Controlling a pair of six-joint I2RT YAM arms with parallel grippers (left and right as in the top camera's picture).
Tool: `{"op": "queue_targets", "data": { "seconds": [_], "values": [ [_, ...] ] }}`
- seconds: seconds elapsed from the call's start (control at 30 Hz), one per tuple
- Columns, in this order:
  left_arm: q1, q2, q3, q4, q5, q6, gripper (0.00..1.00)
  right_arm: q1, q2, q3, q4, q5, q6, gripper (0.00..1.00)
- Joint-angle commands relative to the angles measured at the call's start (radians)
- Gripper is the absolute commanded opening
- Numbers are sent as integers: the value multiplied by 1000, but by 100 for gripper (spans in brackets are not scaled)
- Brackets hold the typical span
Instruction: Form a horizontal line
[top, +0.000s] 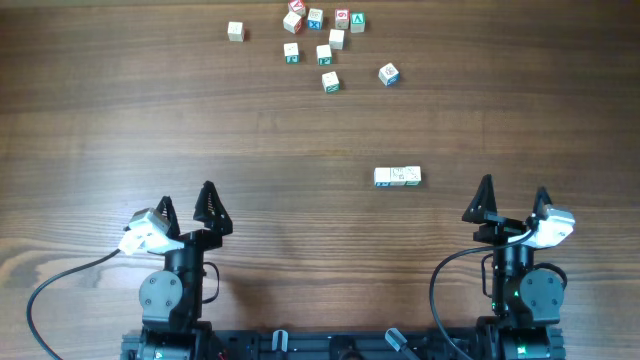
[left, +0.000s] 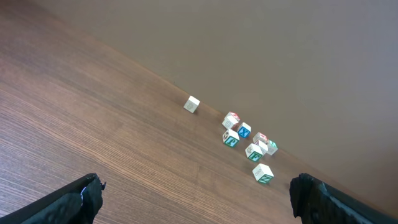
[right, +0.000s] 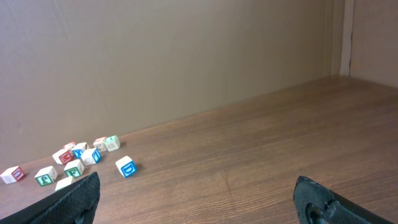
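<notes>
The horizontal line (top: 397, 176) is a short row of three pale letter cubes touching side to side, lying right of the table's middle in the overhead view. It is out of both wrist views. My left gripper (top: 187, 204) is open and empty at the front left, far from the line. My right gripper (top: 512, 198) is open and empty at the front right, a short way right of and nearer than the line. Both show open jaws in the left wrist view (left: 196, 193) and the right wrist view (right: 196, 196).
Several loose letter cubes (top: 325, 30) lie scattered at the far edge, with one pale cube (top: 235, 31) apart to the left and a blue cube (top: 388, 73) apart to the right. They also show in the left wrist view (left: 245, 146) and the right wrist view (right: 74, 158).
</notes>
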Motion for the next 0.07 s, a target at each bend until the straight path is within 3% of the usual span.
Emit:
{"op": "queue_targets", "data": {
  "seconds": [0.0, 0.03],
  "values": [
    [8, -11, -8, 1, 14, 23, 100, 5, -7, -1, 2, -11, 9, 100],
    [8, -11, -8, 1, 14, 23, 100, 5, -7, -1, 2, -11, 9, 100]
  ]
}}
